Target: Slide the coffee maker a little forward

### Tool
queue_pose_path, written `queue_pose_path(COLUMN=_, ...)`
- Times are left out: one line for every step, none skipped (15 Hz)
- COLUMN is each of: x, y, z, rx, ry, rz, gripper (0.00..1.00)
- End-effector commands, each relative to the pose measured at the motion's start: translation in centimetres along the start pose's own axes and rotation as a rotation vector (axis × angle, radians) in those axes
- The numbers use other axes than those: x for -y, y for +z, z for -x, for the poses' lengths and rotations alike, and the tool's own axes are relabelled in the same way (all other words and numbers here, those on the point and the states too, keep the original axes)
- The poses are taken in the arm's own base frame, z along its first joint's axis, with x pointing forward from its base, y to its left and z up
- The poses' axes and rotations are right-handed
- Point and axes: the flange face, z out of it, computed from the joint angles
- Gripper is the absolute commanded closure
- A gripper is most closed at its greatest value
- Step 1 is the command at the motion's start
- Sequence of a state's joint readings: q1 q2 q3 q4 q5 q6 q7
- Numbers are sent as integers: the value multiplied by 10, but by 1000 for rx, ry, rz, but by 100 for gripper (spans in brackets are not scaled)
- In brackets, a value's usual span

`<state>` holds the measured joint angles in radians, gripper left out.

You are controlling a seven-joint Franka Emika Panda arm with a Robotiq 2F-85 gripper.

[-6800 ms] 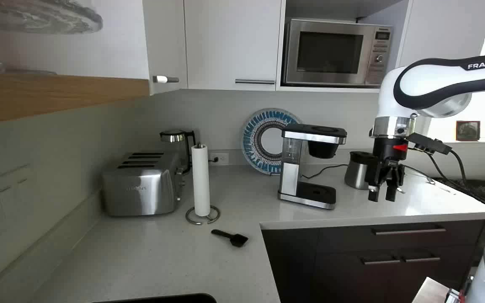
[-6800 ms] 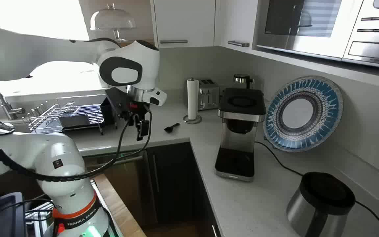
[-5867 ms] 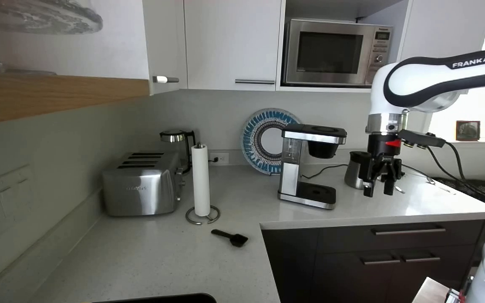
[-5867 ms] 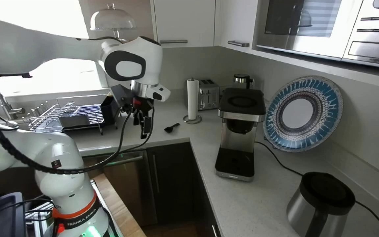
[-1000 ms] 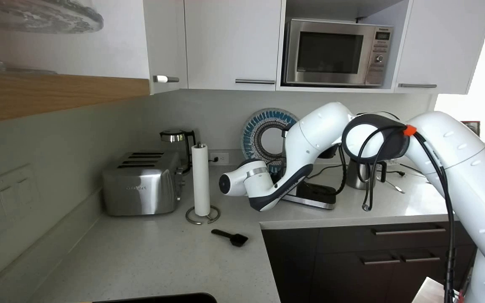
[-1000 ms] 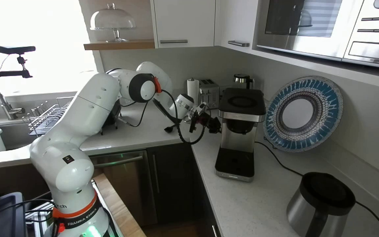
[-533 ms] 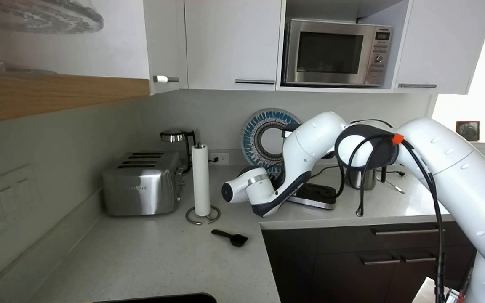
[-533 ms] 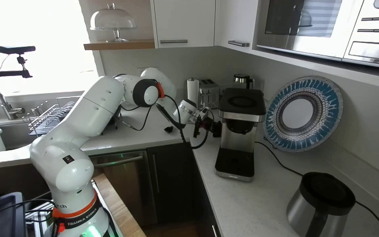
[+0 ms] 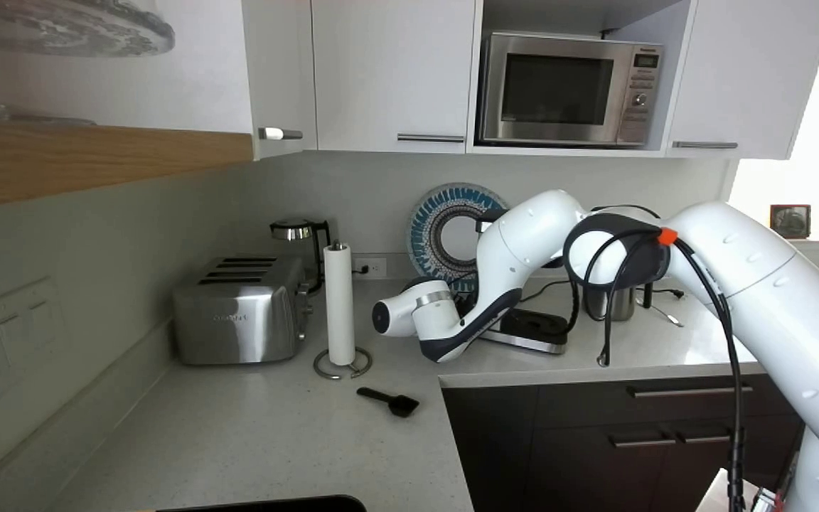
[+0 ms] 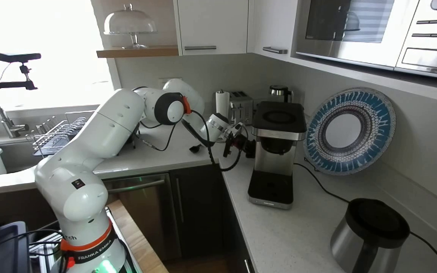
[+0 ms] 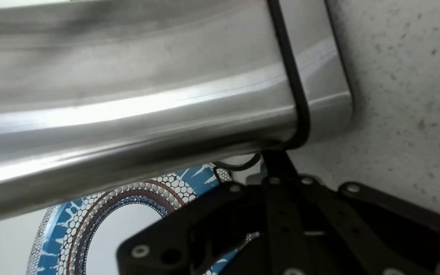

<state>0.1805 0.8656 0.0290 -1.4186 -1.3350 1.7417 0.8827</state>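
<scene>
The coffee maker, with a black top, silver band and flat black base, stands upright on the counter. In an exterior view the arm covers most of it, leaving mainly its base tray in sight. Its brushed metal column fills the upper left of the wrist view. My gripper is shut, fingers together, with the tips passing out of sight behind the column's lower corner. Seen from outside, the gripper is low against the machine's back side; whether it touches cannot be told. Nothing shows between the fingers.
A patterned round plate leans on the wall beside the coffee maker, near a power cord. A steel carafe stands farther along the counter. A paper towel roll, toaster and black scoop are near the arm.
Since the oldest frames the arm has swung from before the counter to behind the coffee maker. In the last second it dropped slightly, then barely moved. The coffee maker shows no visible shift.
</scene>
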Motion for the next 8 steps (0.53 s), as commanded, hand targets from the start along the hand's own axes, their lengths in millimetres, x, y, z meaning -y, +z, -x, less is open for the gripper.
queue_pose_path(x=9, y=-4, z=8, rx=86, ry=-36, rz=-130, gripper=100)
queue_pose_path(x=9, y=-6, z=10, rx=105, ry=-40, rz=-154, gripper=100)
queue_pose_path(x=8, y=-9, z=11, rx=123, ry=-40, rz=-174, gripper=100)
queue_pose_path(x=8, y=-12, z=13, rx=139, ry=-41, rz=-195, gripper=100)
queue_pose_path(x=10, y=-13, z=17, rx=160, ry=-37, rz=-202, gripper=100)
queue_pose_path(x=13, y=-11, z=21, rx=185, ry=-27, rz=-219, gripper=100)
queue_pose_path(x=12, y=-6, z=24, rx=195, ry=-6, rz=-197, gripper=100)
queue_pose_path(x=9, y=-4, z=27, rx=208, ry=1, rz=-190, gripper=100)
